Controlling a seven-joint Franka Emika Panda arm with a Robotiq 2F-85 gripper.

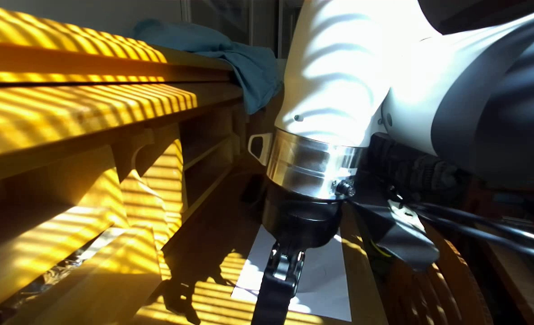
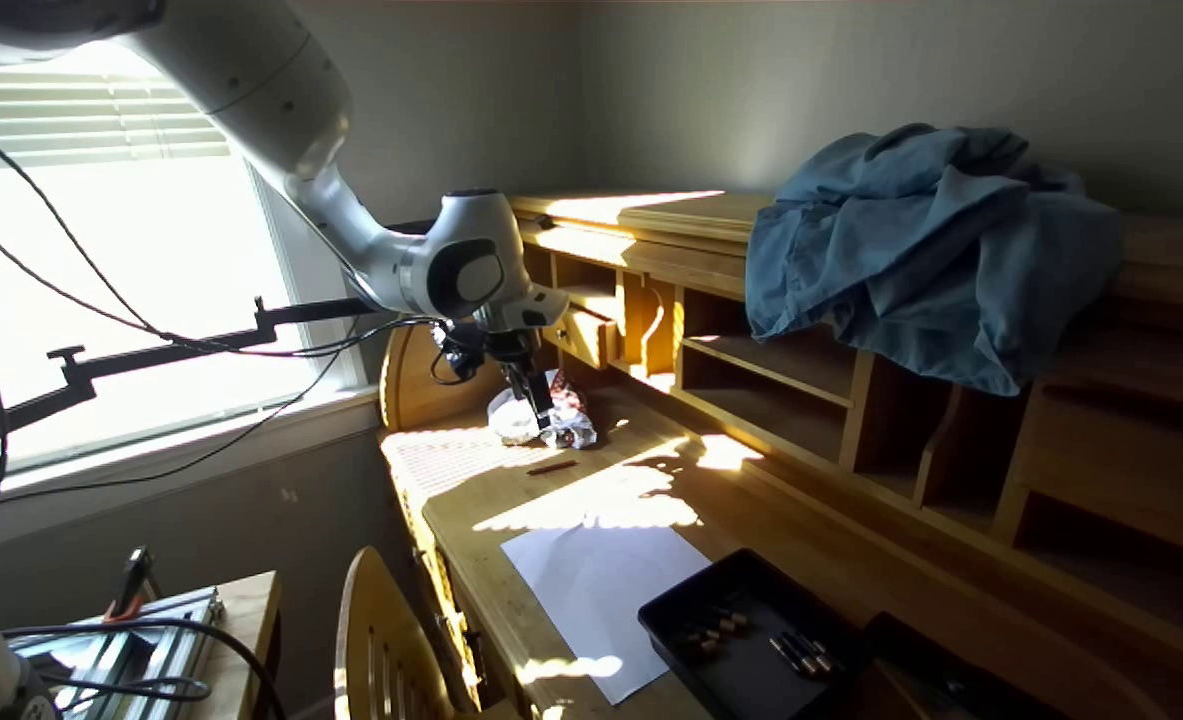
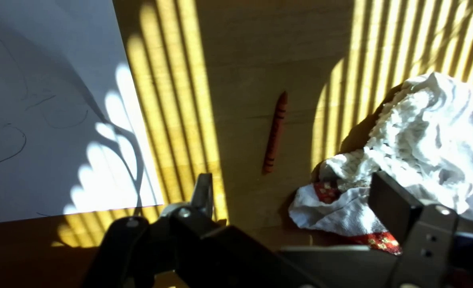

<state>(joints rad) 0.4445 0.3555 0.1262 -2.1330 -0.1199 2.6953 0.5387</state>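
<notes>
The red crayon lies on the tabletop, between the paper and a crumpled white-and-red cloth. The end effector hangs near them with jaws spread wide and empty, overlapping the cloth in the wrist view, contact unclear. Thin lines mark the paper; neither crayon nor cloth is lifted, so any grip seems left to make.

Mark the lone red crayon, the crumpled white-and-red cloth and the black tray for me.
Red crayon [image 3: 275,133]: wrist view, on the middle of its wrapper.
White-and-red cloth [image 3: 424,138]: wrist view, on its fluffy white part.
Black tray [image 2: 776,598]: in an exterior view, on its bare floor.
</notes>
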